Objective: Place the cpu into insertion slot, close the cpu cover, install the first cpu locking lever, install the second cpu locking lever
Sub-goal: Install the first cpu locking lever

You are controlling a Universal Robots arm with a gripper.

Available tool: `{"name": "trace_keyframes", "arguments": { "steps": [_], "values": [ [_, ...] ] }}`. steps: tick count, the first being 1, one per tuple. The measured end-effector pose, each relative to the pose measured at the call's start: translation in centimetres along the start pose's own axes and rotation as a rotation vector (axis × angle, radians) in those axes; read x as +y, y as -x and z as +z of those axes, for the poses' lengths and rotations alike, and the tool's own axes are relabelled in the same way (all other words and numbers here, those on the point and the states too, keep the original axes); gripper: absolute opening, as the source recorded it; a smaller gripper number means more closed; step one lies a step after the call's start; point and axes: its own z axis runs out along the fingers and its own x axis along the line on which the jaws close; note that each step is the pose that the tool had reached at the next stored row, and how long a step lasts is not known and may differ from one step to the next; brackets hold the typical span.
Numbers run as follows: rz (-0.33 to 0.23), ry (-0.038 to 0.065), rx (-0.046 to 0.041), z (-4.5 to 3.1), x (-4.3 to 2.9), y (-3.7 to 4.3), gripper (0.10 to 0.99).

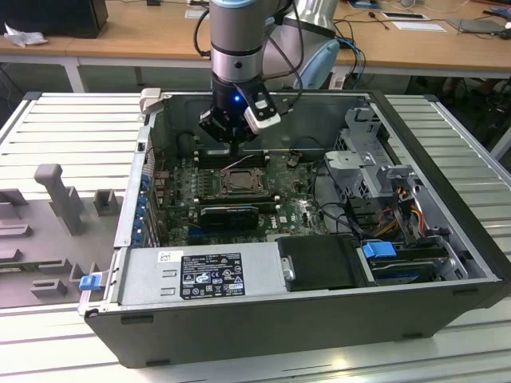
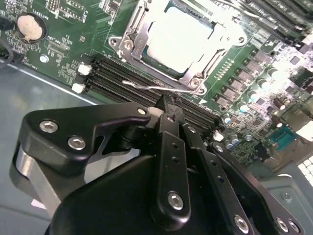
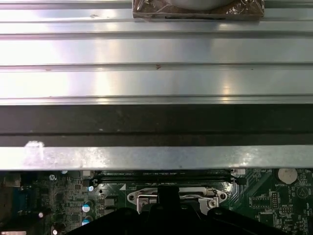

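Grey slotted work table [image 1: 56, 136] at the exterior view's left, open computer case [image 1: 415, 287], gripper [image 1: 229, 137] clenched with nothing in it, just above the insertion slot [image 1: 237, 182], cpu [image 2: 178, 36] seated under the closed cpu cover [image 2: 134, 32], wire locking lever [image 2: 146, 85] near the fingertips.

cpu [image 2: 178, 33] in insertion slot [image 2: 132, 34]; claw [image 2: 168, 108] beside memory slots [image 2: 127, 81]

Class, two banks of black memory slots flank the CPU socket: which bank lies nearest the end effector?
The bank just ahead of the end effector, by the wire lever; the other bank lies beyond the socket.
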Motion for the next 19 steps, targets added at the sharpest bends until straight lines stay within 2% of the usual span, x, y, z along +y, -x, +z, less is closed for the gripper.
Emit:
{"name": "trace_keyframes", "arguments": {
  "steps": [5, 13, 19],
  "values": [
    [-0.035, 0.000, 0.0029, 0.52, 0.00, 0.34, 0.106],
    [-0.035, 0.001, 0.0029, 1.06, 0.34, 1.06, 0.106],
    [-0.026, 0.000, 0.0021, 1.57, 0.36, 2.08, 0.106]
  ]
}}
